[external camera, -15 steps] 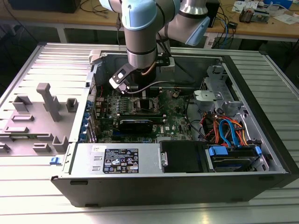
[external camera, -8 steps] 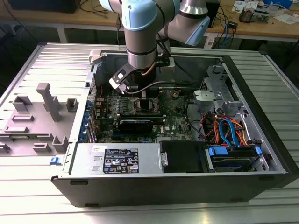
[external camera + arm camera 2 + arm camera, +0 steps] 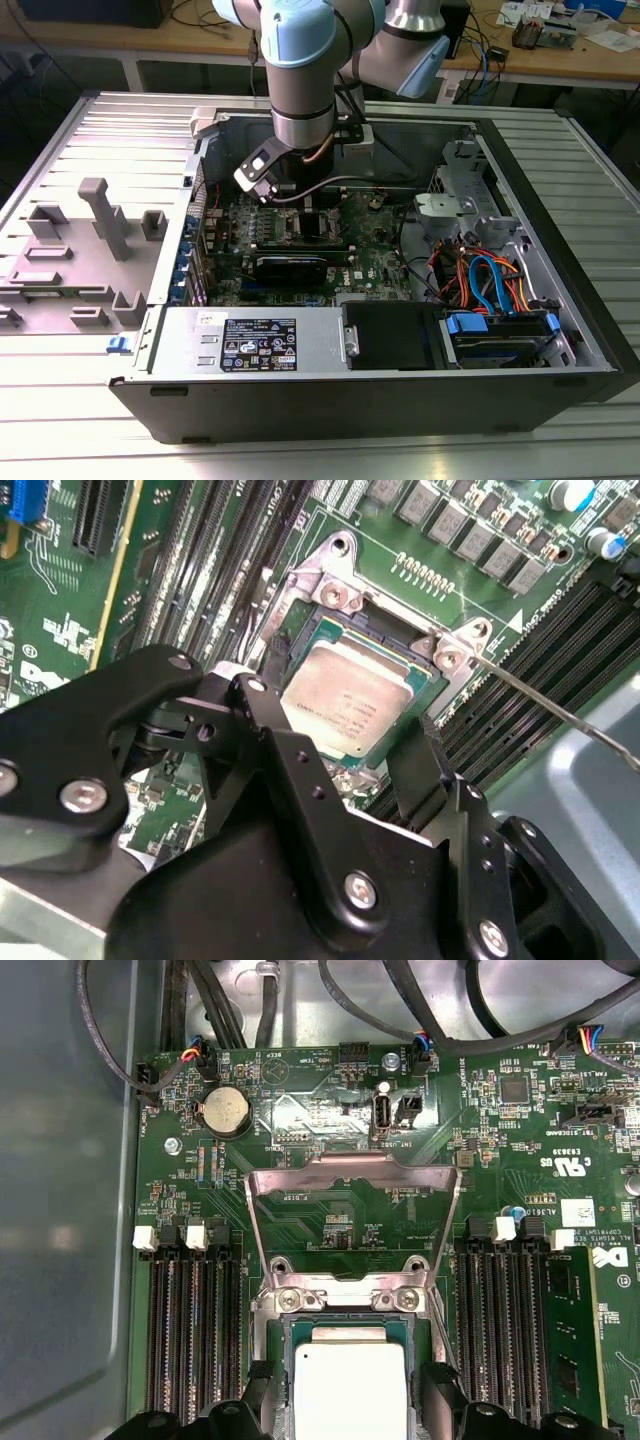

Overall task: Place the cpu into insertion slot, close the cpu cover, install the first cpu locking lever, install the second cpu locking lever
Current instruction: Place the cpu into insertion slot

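silver arm [image 3: 300, 100] with pale blue joint caps; black screw-studded jaws.

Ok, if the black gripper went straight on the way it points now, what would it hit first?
The small square cpu with the silver-grey metal top, lying in the dark-framed insertion slot straight ahead of the gripper. How much gap remains is unclear.

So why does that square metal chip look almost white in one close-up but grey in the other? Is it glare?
Likely glare, yes: in the first wrist view the cpu has its metal top washed out to near white; in the second wrist view, seen at a slant, it reads grey; in the exterior view the computer case looks dim inside beside the bright ribbed table.
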`<state>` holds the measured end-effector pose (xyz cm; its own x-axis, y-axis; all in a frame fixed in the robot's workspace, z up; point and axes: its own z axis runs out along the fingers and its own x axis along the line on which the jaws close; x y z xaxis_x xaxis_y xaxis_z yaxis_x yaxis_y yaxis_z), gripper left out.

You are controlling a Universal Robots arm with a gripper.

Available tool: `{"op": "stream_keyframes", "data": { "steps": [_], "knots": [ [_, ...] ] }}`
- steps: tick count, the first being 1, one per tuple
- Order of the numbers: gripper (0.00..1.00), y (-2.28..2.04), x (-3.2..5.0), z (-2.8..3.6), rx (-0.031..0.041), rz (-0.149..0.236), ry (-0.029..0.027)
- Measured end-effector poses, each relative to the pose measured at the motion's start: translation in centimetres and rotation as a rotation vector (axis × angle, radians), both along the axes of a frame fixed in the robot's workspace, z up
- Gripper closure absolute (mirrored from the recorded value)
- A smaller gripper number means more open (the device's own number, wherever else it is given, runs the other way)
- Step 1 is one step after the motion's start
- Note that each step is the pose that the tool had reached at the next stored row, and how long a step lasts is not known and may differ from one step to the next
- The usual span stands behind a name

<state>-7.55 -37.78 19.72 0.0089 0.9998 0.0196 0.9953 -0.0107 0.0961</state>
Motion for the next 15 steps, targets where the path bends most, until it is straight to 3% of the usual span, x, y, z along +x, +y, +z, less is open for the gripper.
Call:
{"op": "stream_keyframes", "data": {
  "steps": [5,7,12,15],
  "knots": [
    [0.33,0.0,0.0,0.0,0.0,0.0,0.0001],
    [0.33,0.0,0.0,0.32,0.0008,0.0,0.0008],
    [0.33,0.0,0.04,1.67,0.0019,0.0,0.0128],
    [0.33,0.0,0.07,2.08,0.0025,0.0,0.0186]
  ]
}}
